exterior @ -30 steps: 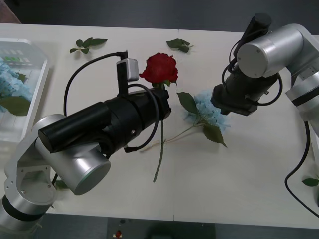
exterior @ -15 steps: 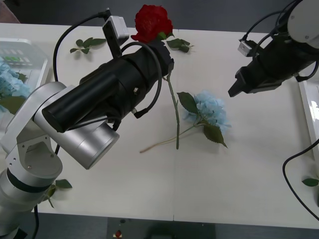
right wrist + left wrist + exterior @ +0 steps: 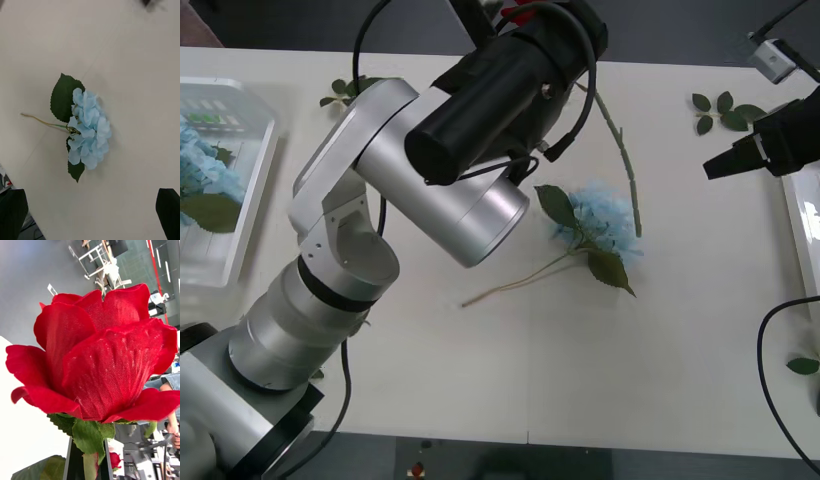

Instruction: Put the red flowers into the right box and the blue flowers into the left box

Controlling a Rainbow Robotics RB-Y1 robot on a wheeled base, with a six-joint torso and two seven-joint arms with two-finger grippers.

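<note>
White laminate is carrying everything: the table (image 3: 480,390) is stretching across the front view, and we are working from it downward in size. At its left edge the translucent whitish slotted plastic tray, the left box (image 3: 240,215), is already holding pale-blue clusters. At the right edge a strip of the plain white raised-rim tray, the right box (image 3: 802,215), is showing.

Our left hand (image 3: 88,461) is raised high over the far middle of the table, its fingers clamped together on the deep-red fabric rose (image 3: 97,360) just under the bloom, while the thin green stem (image 3: 625,170) is hanging down toward the table. We are judging this rose as very light and its petals as soft; the stem seems slender and likely to swing, so the pinch near the head looks sensible.

Our right hand (image 3: 90,213) is hovering above the table near the right box, fingers apart and empty, looking down on the fluffy pale-blue hydrangea-like cluster (image 3: 602,222) lying mid-table with its large green leaves. We are judging that bloom as crushable and featherweight, so taking it by the stem beside the head seems best.
</note>
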